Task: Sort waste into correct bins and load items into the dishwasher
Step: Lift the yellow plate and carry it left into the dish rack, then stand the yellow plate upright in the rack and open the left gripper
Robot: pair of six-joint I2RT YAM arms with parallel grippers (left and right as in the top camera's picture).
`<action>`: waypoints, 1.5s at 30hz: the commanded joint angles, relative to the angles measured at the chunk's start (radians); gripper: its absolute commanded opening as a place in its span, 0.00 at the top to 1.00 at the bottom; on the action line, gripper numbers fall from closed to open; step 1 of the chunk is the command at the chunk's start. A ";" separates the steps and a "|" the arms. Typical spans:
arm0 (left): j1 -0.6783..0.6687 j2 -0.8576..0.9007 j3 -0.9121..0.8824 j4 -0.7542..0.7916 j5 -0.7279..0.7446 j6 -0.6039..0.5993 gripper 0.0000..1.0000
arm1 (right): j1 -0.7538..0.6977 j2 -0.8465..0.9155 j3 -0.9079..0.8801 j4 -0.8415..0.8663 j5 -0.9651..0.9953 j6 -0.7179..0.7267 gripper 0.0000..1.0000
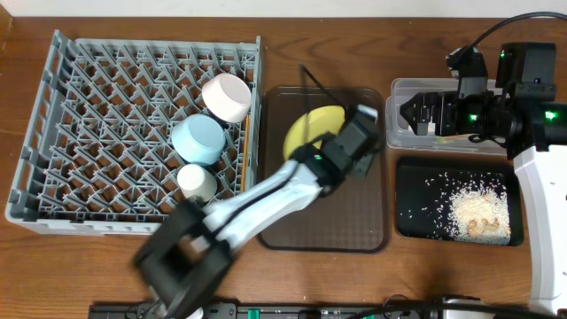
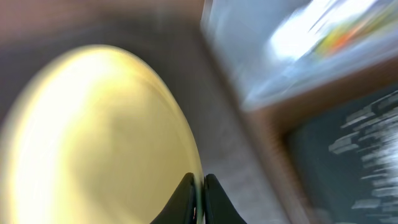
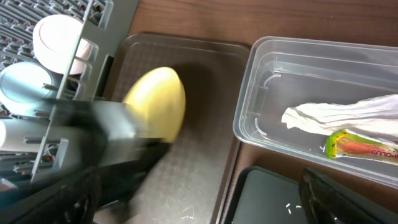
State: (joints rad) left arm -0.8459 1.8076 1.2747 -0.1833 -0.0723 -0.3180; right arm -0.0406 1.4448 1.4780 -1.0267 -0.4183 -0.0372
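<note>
My left gripper [image 1: 344, 142] is shut on the rim of the yellow plate [image 1: 312, 129], which stands tilted over the dark brown serving tray [image 1: 337, 221]. Up close, both black fingers [image 2: 186, 196] pinch the plate's [image 2: 93, 137] edge. The grey dish rack [image 1: 89, 220] holds a white bowl [image 1: 227, 96] and a light blue bowl [image 1: 198, 139]. My right gripper [image 1: 416, 113] hovers open over the clear tub [image 1: 395, 133], which holds the white napkin [image 3: 348, 115] and the green-and-yellow wrapper [image 3: 364, 147]. Rice scraps [image 1: 469, 213] lie in the black tray [image 1: 416, 213].
A small white cup [image 1: 195, 182] also sits in the rack near its right wall. The left arm stretches diagonally from the front edge across the brown tray. A thin dark line [image 1: 312, 78] crosses that tray's far edge; I cannot tell what it is.
</note>
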 commanded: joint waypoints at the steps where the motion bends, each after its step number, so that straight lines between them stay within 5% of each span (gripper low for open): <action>1: 0.043 -0.285 0.007 -0.017 0.000 -0.009 0.92 | -0.004 0.000 0.004 0.001 -0.004 -0.005 0.01; 6: 0.209 -0.526 0.006 -0.171 0.169 -0.088 0.92 | -0.004 0.000 0.004 0.001 -0.004 -0.005 0.01; 13: 0.697 -0.612 0.006 -0.231 0.904 -0.335 0.92 | -0.004 0.000 0.004 0.001 -0.004 -0.005 0.01; 19: 1.006 -0.492 0.004 -0.247 1.403 -0.353 0.92 | -0.004 0.000 0.004 0.001 -0.004 -0.005 0.01; 45: 1.039 -0.403 -0.234 -0.249 1.234 -0.293 0.92 | -0.004 0.000 0.004 0.001 -0.004 -0.005 0.01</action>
State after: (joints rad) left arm 0.1890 1.4006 1.0515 -0.4419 1.1862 -0.6292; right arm -0.0406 1.4448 1.4780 -1.0267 -0.4179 -0.0372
